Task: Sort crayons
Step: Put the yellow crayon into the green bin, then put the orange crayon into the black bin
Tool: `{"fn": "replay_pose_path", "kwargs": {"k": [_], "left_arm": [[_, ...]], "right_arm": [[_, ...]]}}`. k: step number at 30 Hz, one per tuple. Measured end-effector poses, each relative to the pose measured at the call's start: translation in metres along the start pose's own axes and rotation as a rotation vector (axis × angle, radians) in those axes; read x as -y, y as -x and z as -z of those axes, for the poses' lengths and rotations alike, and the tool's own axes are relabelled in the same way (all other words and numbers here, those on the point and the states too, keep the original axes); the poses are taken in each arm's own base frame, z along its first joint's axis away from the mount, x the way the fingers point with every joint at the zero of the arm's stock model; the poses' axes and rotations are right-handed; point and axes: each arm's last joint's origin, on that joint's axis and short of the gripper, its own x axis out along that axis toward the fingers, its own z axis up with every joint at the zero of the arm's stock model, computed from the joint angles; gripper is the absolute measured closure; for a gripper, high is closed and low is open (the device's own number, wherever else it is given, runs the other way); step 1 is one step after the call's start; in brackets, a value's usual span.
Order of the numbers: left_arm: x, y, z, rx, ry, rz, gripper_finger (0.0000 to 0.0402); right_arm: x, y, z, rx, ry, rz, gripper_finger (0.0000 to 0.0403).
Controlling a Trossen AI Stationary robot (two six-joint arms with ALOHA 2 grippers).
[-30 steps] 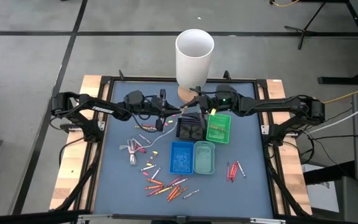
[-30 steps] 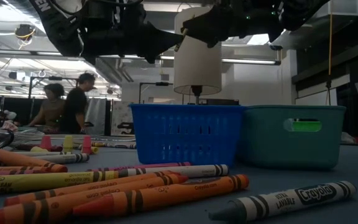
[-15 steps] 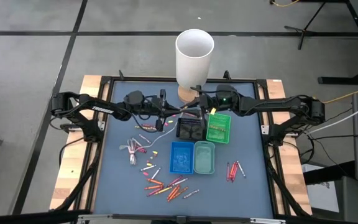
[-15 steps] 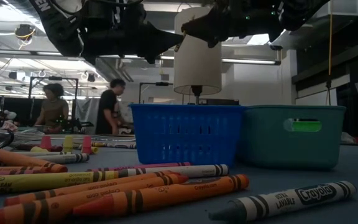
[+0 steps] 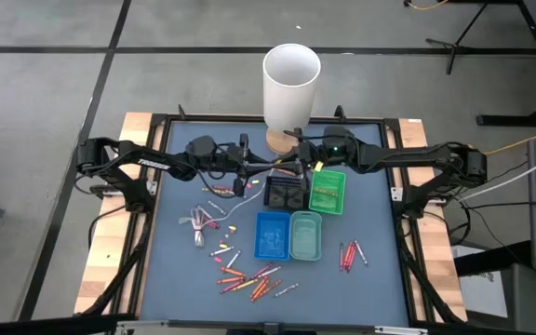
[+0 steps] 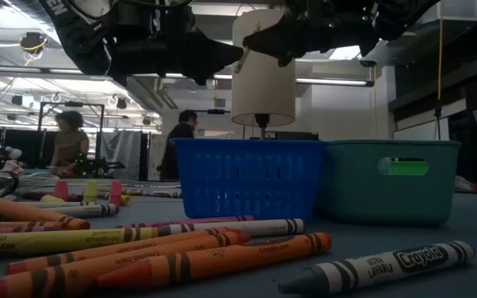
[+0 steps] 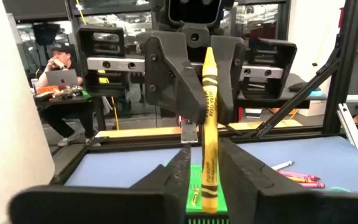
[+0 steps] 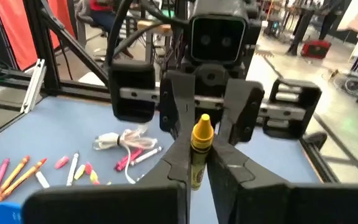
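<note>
**Yellow crayon passed between grippers**

High view: the left gripper (image 5: 270, 171) and right gripper (image 5: 295, 164) are met at upper centre, above the black tray (image 5: 284, 191), seemingly for a handover; loose crayons (image 5: 249, 279) are scattered lower left.

Left wrist view: the yellow crayon (image 7: 209, 127) is seen upright between the left fingers (image 7: 244, 174), slightly parted.

Right wrist view: the right fingers (image 8: 178, 155) are clamped on it.

High view: even, flat overhead light, soft short shadows on the bench (image 5: 380, 214), no glare; small items tiny but sharp. Low view: near crayons (image 6: 180, 263) crisp and well lit, room behind hazy, ceiling strip lights blown out at upper left of frame, arms along the top dark silhouettes. Left wrist view: yellow crayon (image 7: 208, 130) sharp, white blur filling the left edge, own fingers at the bottom soft. Right wrist view: slight blur overall, background bright at upper right, edges bent by the wide lens.
</note>
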Motion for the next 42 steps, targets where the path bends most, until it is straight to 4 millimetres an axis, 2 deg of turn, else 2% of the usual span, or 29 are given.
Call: {"fn": "replay_pose_path", "kwargs": {"k": [6,12,17,24,31,42], "left_arm": [[0.0,0.0,0.008,-0.082,0.026,0.003,0.0305],[0.001,0.001,0.015,-0.148,0.049,0.005,0.0303],[0.001,0.001,0.014,-0.145,0.048,0.005,0.0303],[0.001,0.001,0.014,-0.145,0.046,0.005,0.0303],[0.001,0.001,0.014,-0.145,0.045,0.006,0.0303],[0.001,0.001,0.014,-0.145,0.046,0.006,0.0303]], "right_arm": [[-0.003,0.017,0.002,-0.169,-0.045,0.089,0.0387],[-0.015,0.05,0.006,-0.418,-0.137,0.093,0.037],[-0.028,0.076,0.02,-0.671,-0.303,0.074,0.0366],[-0.037,0.089,0.04,-0.952,-0.434,0.064,0.0365],[-0.036,0.087,0.039,-0.934,-0.427,0.071,0.0355],[-0.032,0.089,0.041,-0.971,-0.349,0.205,0.0271]]}}
